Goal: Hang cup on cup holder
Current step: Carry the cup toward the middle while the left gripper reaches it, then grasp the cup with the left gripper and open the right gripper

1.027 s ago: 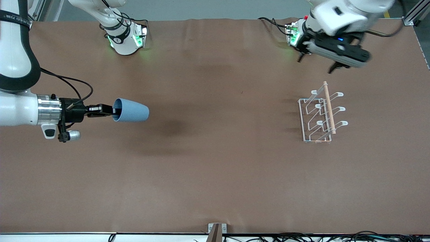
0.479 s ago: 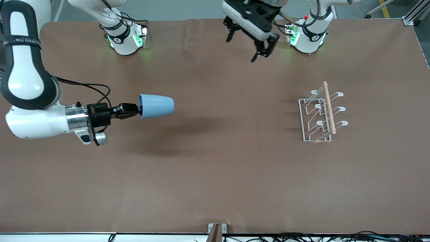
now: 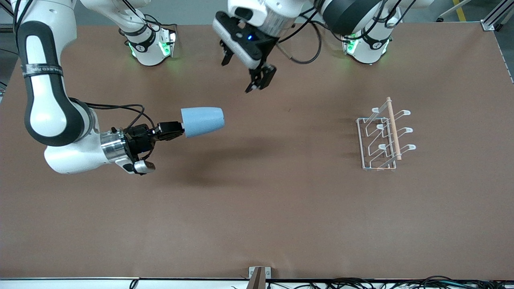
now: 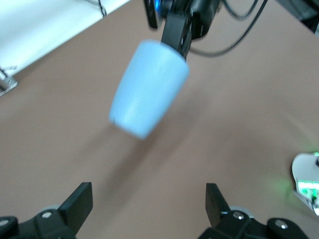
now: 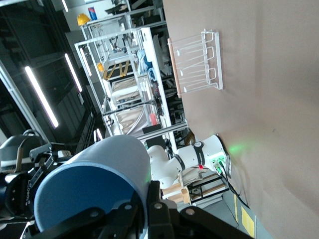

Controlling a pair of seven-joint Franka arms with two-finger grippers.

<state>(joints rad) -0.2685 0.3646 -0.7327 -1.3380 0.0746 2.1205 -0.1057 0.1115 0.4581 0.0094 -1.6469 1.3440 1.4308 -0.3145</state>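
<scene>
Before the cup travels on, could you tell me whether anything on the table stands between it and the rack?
Nothing visible does. The right gripper holds the cup in the air; only bare table lies toward the rack. The open left gripper hangs nearer the bases.

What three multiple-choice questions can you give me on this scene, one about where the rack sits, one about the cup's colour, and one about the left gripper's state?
1. Where is the rack?
A. On the table toward the left arm's end
B. In the right gripper
C. On top of the cup

2. What colour is the cup?
A. Red
B. Light blue
C. Green

3. What is the state of the left gripper?
A. Shut on the cup
B. Shut on the rack
C. Open and holding nothing

Answers: 1 A, it stands on the table at that end. 2 B, its wall is pale blue. 3 C, its fingers are spread; the right gripper holds the cup.
</scene>
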